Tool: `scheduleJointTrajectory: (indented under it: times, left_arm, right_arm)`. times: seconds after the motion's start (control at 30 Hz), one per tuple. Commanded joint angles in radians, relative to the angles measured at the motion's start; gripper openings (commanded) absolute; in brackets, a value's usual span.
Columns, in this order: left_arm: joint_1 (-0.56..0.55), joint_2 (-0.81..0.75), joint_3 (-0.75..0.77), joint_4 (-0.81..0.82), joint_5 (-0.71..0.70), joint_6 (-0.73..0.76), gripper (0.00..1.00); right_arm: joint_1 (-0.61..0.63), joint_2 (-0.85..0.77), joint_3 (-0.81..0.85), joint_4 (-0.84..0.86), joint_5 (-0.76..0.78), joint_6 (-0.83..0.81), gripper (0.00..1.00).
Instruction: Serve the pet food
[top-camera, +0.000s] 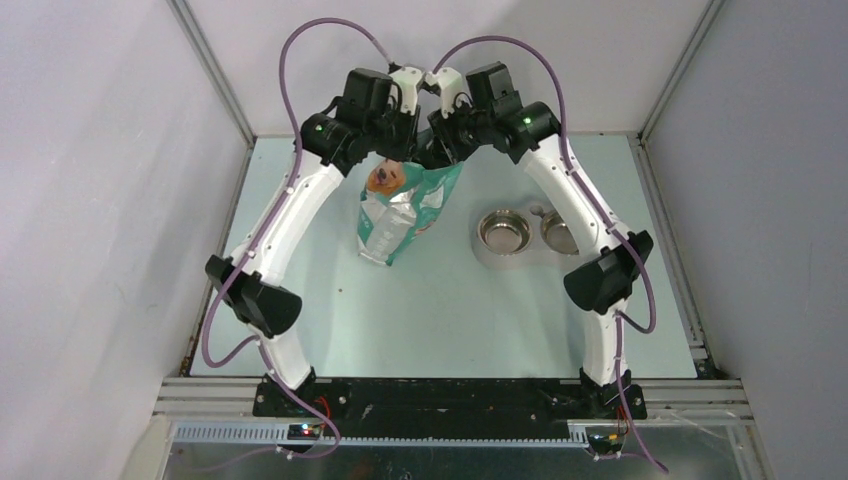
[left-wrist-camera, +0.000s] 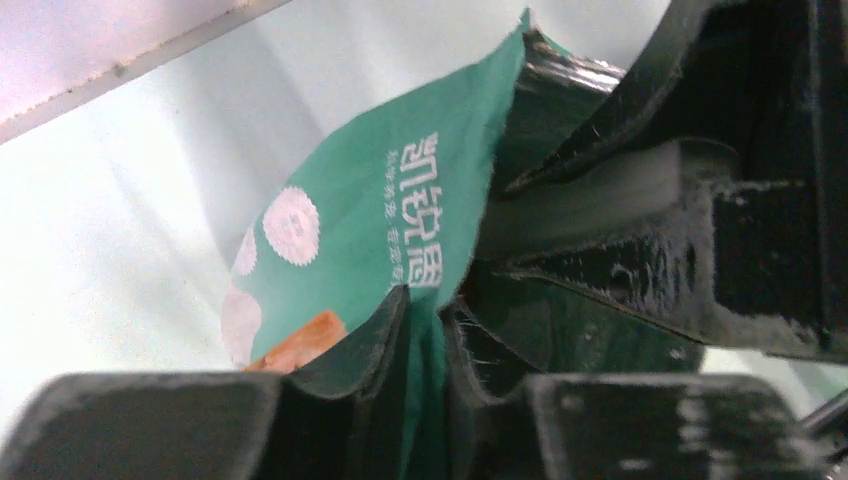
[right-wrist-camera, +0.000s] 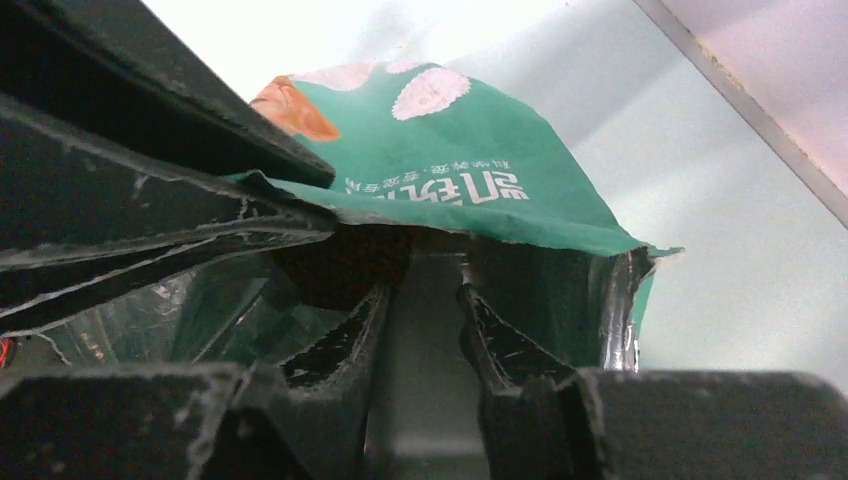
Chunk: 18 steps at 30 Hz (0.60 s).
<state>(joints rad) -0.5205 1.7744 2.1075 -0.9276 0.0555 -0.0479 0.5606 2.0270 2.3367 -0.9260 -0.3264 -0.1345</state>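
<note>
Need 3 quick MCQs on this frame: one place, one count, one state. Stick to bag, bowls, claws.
1. In the top view, the bowls sit: A left of the bag; B under it; C right of it.
2. Steel bowls: A one; B two; C three.
3. The bag is: A pinched at its top edge by the left claw; B lying untouched; C tipped over a bowl.

Answers:
1 C, they lie right of the bag, apart from it.
2 B, two round rims side by side.
3 A, the left wrist view shows the bag's edge in that claw.
</note>
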Motion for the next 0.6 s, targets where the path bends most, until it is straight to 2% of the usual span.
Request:
scheduleJointTrajectory:
  times: [0.0,0.03,0.07,0.1,0.13,0.2,0.4,0.57]
  left_arm:
    - [0.01,0.03,-0.055,0.037,-0.022,0.013,0.31]
    - [0.01,0.033,-0.068,0.065,-0.027,0.01,0.34]
    - [0.01,0.035,-0.089,0.077,-0.023,0.002,0.31]
    - [0.014,0.044,-0.094,0.091,-0.016,-0.002,0.25]
    - [0.016,0.049,-0.099,0.094,0.004,-0.013,0.08]
    - [0.023,0.066,-0.1,0.098,0.032,-0.035,0.01]
    - [0.039,0.088,-0.1,0.121,0.063,-0.083,0.0]
    - [0.057,0.119,-0.071,0.104,0.076,-0.094,0.0]
  right_arm:
    - [0.005,0.022,0.022,0.003,0.049,0.015,0.0]
    - [0.005,0.023,0.007,0.009,0.054,0.015,0.0]
    - [0.005,0.026,-0.004,0.018,0.058,0.014,0.0]
    - [0.005,0.027,-0.029,0.025,0.067,0.013,0.0]
    - [0.005,0.03,-0.045,0.042,0.068,0.017,0.0]
    - [0.001,0.037,-0.089,0.07,0.07,0.027,0.0]
    - [0.009,0.053,-0.257,0.2,0.08,0.062,0.0]
    - [0.026,0.11,-0.276,0.154,-0.001,0.087,0.0]
